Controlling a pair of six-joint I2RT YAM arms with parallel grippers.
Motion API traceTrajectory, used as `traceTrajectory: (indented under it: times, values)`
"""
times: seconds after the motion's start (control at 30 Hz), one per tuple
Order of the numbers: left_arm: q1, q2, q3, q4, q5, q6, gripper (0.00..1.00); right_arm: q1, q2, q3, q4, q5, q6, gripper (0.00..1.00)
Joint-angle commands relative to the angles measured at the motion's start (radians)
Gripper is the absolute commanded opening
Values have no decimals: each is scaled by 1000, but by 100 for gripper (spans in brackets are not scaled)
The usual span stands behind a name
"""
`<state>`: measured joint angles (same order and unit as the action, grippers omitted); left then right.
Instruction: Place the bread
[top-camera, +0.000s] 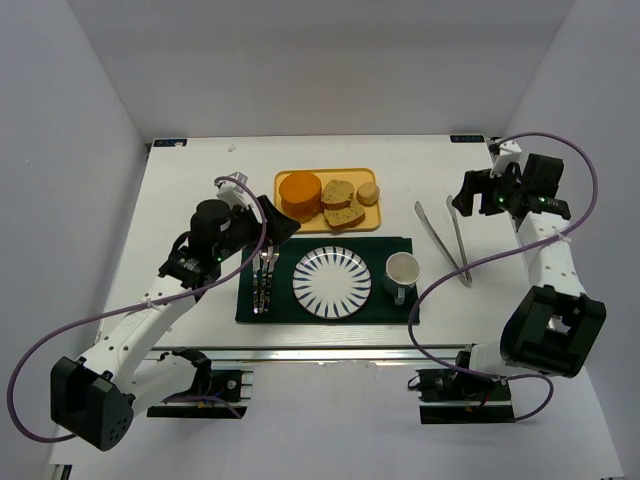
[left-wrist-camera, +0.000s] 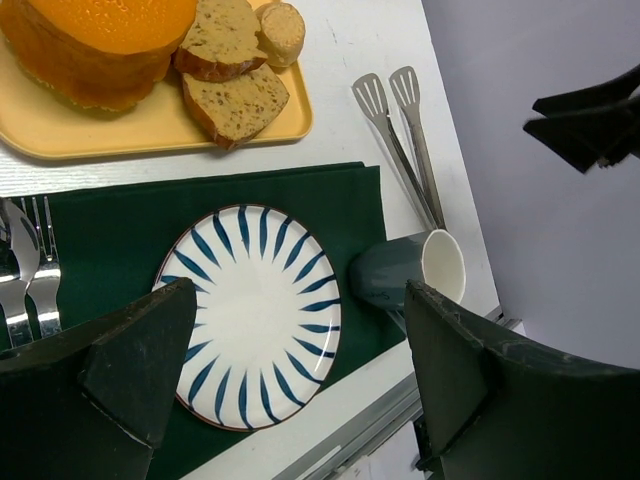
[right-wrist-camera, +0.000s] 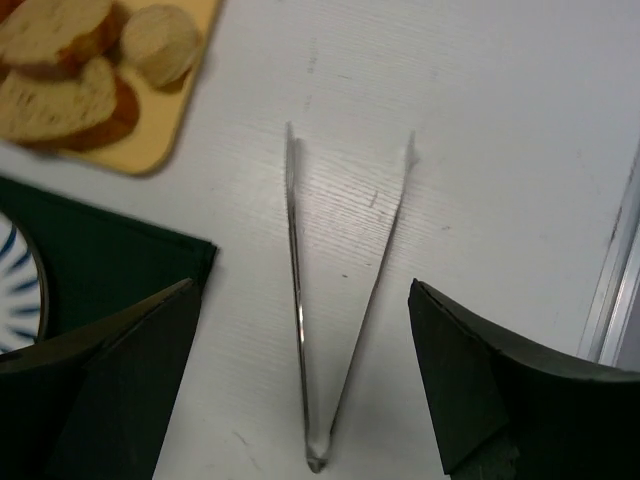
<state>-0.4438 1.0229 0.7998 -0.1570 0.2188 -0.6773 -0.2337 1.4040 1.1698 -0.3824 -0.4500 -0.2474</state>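
Observation:
The bread lies on a yellow tray (top-camera: 372, 222) at the back: a thick orange bun (top-camera: 300, 192) and two tan speckled slices (top-camera: 337, 193) (top-camera: 345, 215). In the left wrist view the bun (left-wrist-camera: 100, 40) and slices (left-wrist-camera: 238, 105) are at the top. My left gripper (top-camera: 275, 225) is open and empty, above the green mat, just left of the tray's front; its jaws (left-wrist-camera: 298, 300) frame the striped plate (left-wrist-camera: 255, 310). My right gripper (top-camera: 465, 195) is open and empty above metal tongs (right-wrist-camera: 340, 300), its jaws (right-wrist-camera: 300, 290) either side of them.
A small pale roll (top-camera: 368, 193) shares the tray. A white and blue striped plate (top-camera: 331, 281), a mug (top-camera: 401, 272) and cutlery (top-camera: 262, 280) sit on the dark green mat (top-camera: 385, 310). The tongs (top-camera: 443, 240) lie on the white table, right of the mat.

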Motion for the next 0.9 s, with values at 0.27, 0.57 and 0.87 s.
traceTrajectory:
  times: [0.27, 0.57, 0.87]
  values:
    - [4, -40, 19, -7, -12, 12, 93, -36, -1, -94, -118, -150, -406, 45]
    - [2, -55, -27, 14, -6, -4, 93, -23, 118, -110, -29, 114, -277, 89]
    - [4, -35, -13, 7, -6, -2, 93, 46, 199, -151, -23, 148, -282, 89]
